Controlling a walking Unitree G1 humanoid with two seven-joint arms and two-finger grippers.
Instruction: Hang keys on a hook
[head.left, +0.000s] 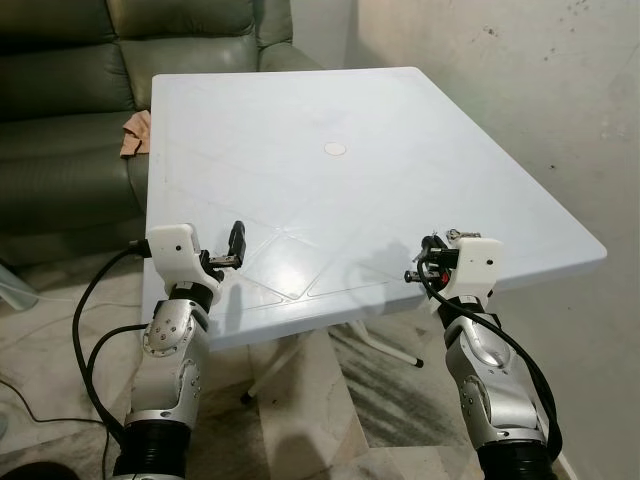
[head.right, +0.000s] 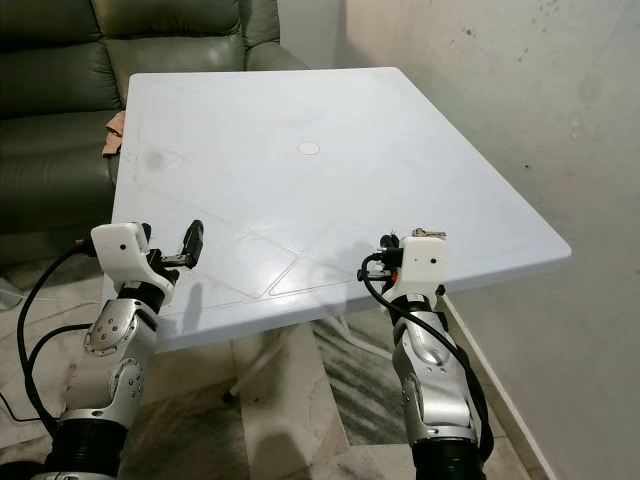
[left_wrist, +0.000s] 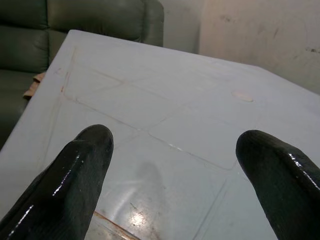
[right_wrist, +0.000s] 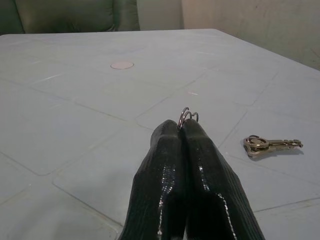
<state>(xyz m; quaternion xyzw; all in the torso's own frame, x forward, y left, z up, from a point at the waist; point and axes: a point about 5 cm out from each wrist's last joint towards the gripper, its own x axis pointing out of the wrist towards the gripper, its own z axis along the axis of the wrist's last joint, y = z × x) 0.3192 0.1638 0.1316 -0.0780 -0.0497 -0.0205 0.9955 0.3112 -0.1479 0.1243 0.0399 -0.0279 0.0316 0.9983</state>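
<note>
Dark green sofa stands behind the work area, against a pale scuffed wall; marbled tile floor below. A pale blue plastic table sits in front of the sofa, top moulded with shallow diagonal panel lines, small round plug near its centre. A tan cloth lies on the sofa seat just beside the table's far left edge. Left gripper is raised over the near left part of the table top, fingers spread wide apart with nothing between them. Right gripper is over the near right part of the table, close to the surface; its two fingers are pressed together, pinching a small wire key ring whose loops stick out past the fingertips. A single metal key with its own small ring lies flat on the table top, just beside the right gripper toward the table's right edge, apart from the fingers and not touching them. In the head views the key shows as a small glint just past the right wrist housing.
</note>
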